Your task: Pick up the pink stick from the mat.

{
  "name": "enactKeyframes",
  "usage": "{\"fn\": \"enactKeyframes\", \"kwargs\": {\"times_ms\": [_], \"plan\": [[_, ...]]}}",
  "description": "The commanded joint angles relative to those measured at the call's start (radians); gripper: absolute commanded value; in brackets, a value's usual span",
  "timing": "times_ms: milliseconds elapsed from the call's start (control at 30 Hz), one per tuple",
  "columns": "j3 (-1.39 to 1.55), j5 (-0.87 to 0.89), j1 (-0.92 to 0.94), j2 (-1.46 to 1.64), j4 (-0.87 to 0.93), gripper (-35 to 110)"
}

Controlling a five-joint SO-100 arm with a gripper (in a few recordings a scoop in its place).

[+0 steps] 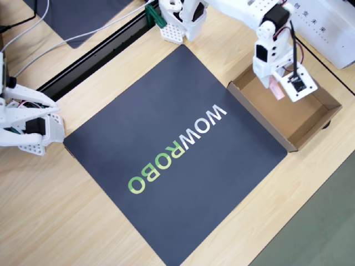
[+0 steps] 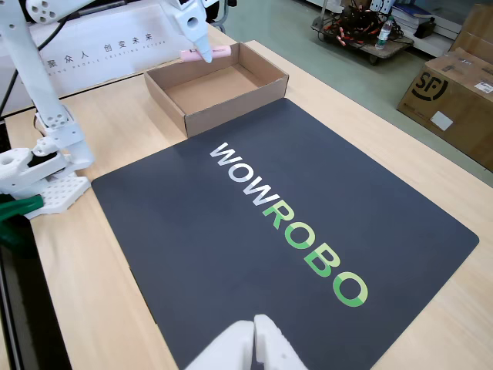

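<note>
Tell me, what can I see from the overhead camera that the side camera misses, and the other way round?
The overhead view alone takes in a second, plain dark mat at the top left and grey cables trailing beside it.

The fixed view alone takes in the room beyond the table: a brown carton on the floor and a cart loaded with clutter.

Both show the lettered mat, the open cardboard box, and the gripper holding the pink stick over that box.
</note>
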Motion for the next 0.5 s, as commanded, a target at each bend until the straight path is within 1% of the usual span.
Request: {"fn": "enactKeyframes", "kwargs": {"times_ms": [0, 200, 467], "plan": [[0.009, 0.009, -0.064, 0.011, 0.005, 1], [0.009, 0.017, -0.101, -0.061, -0.049, 1], [0.009, 0.017, -0.104, -0.118, -0.097, 1]]}}
